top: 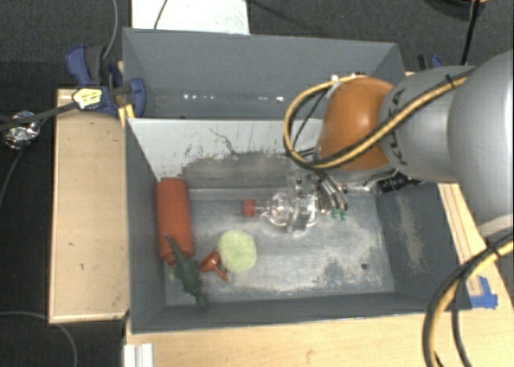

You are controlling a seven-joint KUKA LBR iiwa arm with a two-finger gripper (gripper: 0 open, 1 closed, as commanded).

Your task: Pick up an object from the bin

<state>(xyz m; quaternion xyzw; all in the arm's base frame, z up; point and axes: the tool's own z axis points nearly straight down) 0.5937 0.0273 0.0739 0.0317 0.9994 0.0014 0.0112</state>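
Observation:
My gripper (316, 198) hangs low over the middle of the bin, under the arm's orange cover. Right at its left side lies a clear, glassy thing with a small red cap (273, 210), its cap pointing left; the gripper touches or overlaps its right end. Further to the lower left rests a pale green round ball (238, 250). A small orange-red piece (213, 263) lies just left of the ball.
A red cylinder (174, 214) lies along the bin's left wall. A dark green toy lizard (187, 274) stretches from its lower end toward the front left corner. The bin's right half holds bare scuffed floor.

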